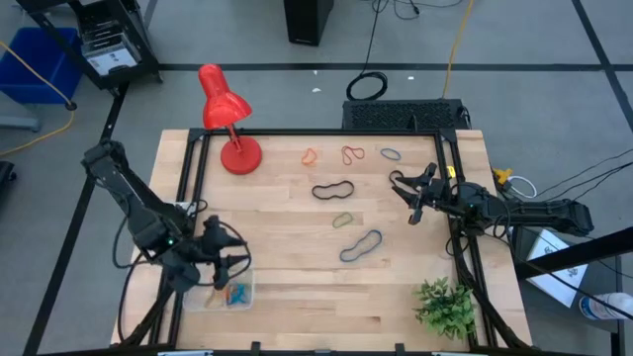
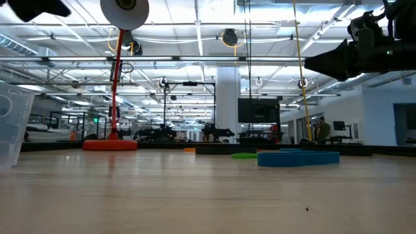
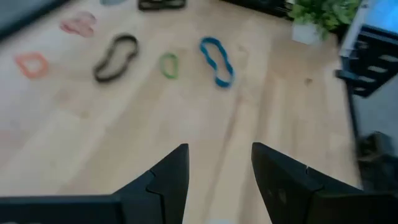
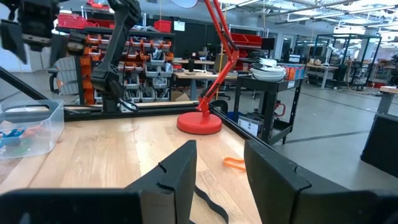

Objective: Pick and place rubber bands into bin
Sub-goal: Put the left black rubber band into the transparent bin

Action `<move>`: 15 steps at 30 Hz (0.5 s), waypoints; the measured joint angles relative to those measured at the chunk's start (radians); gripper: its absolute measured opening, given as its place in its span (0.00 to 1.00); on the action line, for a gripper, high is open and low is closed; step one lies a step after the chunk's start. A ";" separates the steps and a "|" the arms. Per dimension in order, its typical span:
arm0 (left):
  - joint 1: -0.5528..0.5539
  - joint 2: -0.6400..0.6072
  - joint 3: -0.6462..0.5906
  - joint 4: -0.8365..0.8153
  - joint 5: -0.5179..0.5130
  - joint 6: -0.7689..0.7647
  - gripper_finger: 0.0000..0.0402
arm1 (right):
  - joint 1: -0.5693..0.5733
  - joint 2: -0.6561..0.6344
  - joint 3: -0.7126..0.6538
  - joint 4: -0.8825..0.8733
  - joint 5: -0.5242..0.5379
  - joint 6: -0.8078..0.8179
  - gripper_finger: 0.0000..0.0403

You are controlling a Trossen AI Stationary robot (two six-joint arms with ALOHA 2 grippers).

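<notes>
High view puts your left end effector (image 1: 229, 265) nearest, just above the clear bin (image 1: 220, 294) at the bench's (image 1: 297, 297) front left corner, fingers parted and empty, with a few bands already lying inside. Lift clear of the rim before you swing out. Next comes the blue rubber band (image 1: 361, 246), then the green one (image 1: 343, 220) and the black one (image 1: 334, 189). Your right end effector (image 1: 412, 190) waits released beside them; keep the arms apart.

We count 7 thin rubber bands (image 1: 334, 189) loose on the wooden table, 1 clear plastic bin (image 1: 198, 300), 1 red desk lamp (image 1: 225, 114), 1 small green plant (image 1: 444, 306).
</notes>
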 joint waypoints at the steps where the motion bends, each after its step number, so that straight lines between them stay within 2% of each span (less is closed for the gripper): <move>1: 0.014 -0.005 0.000 -0.001 -0.011 0.032 0.45 | 0.000 0.000 0.000 0.000 0.000 0.000 0.32; 4: 0.065 -0.018 0.000 -0.030 -0.049 0.087 0.45 | 0.000 0.000 0.000 0.001 -0.002 0.000 0.32; 10: 0.199 -0.024 0.000 -0.073 -0.063 0.097 0.45 | 0.000 0.000 0.000 0.010 -0.005 0.000 0.32; 15: 0.298 -0.024 0.000 0.017 0.028 0.222 0.45 | 0.000 0.000 0.000 0.011 -0.005 0.000 0.32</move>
